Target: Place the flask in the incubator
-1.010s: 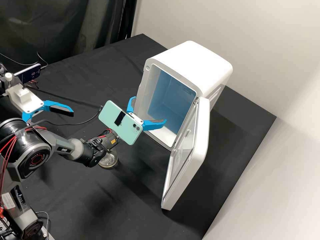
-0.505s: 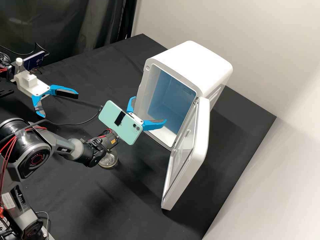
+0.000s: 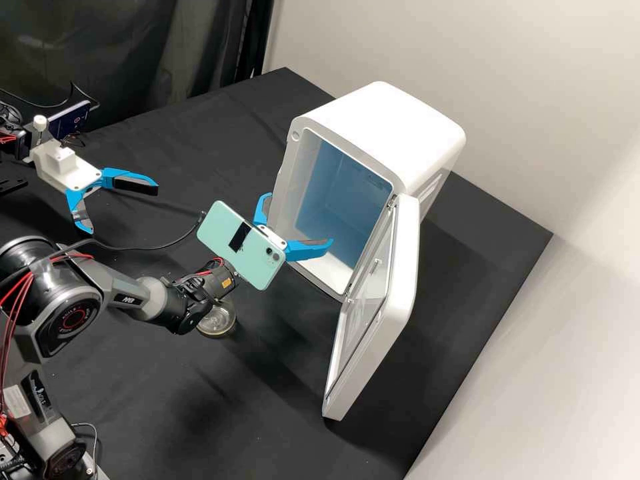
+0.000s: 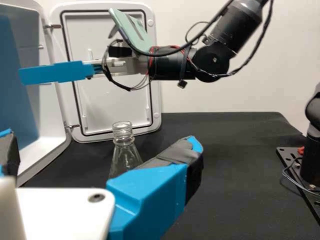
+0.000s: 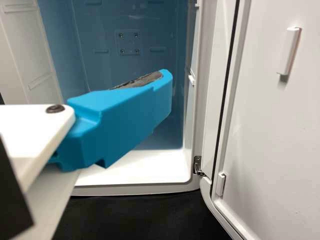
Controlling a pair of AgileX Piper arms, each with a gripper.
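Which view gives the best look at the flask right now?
The left wrist view: the flask stands upright on the bench, neck and rim clear, lower body behind a blue finger. The high view catches its base under the right arm. The right wrist view looks into the incubator.

right arm (image 3: 133, 299): dark grey, chunky round joints | red wires (image 3: 67, 256) over the big joint, red ring (image 3: 70, 319) on its cap | mint phone (image 3: 243, 245) on the wrist | left gripper (image 3: 122, 211), right gripper (image 3: 300, 220): white mount (image 4: 50, 210), two screws (image 4: 94, 198), bright blue fingers (image 4: 150, 195), grey pads (image 4: 172, 152)
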